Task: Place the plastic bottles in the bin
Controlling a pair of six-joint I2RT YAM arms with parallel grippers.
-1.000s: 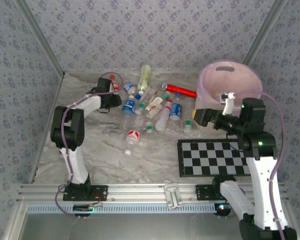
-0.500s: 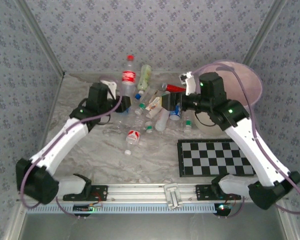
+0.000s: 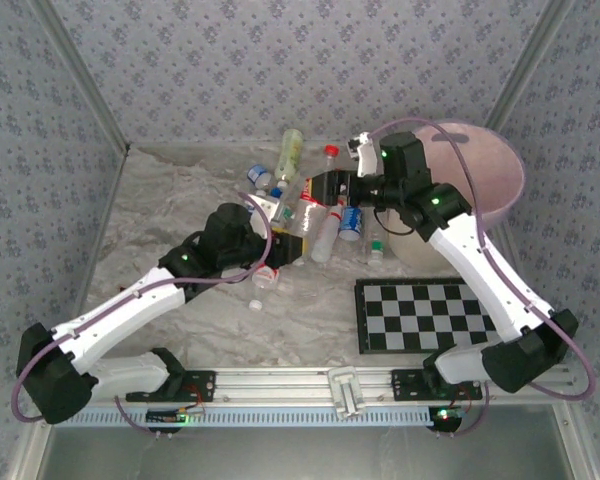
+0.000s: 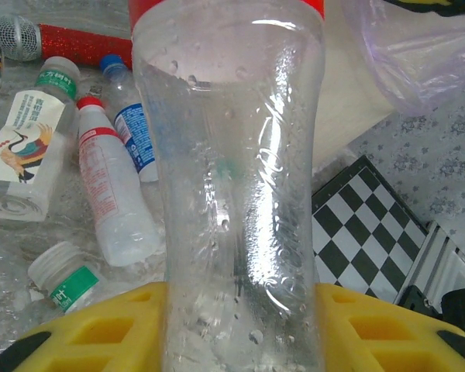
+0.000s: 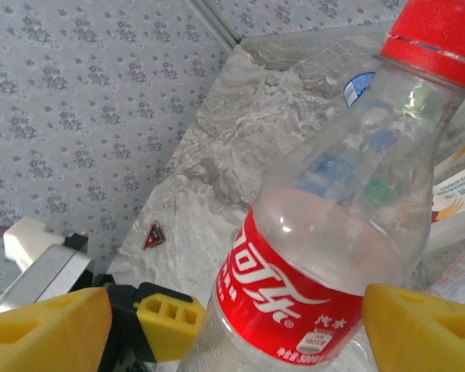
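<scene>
Left fingers point(image 4: 93, 329) pinched cola bottle point(image 4: 240, 194) low on its body | right fingers point(image 5: 46, 333) spread, flanking its red label | bin point(image 4: 418, 46) beyond left fingers, rightward

A black-and-white checkerboard point(image 3: 430, 315) lies flat on the marbled tabletop point(image 3: 160, 215) (near right side); a glittery red tube point(image 4: 85, 44) lies well apart.

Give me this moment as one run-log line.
left gripper: shut on cola bottle | right gripper: open, straddling that bottle | bin: bottle not yet in
</scene>
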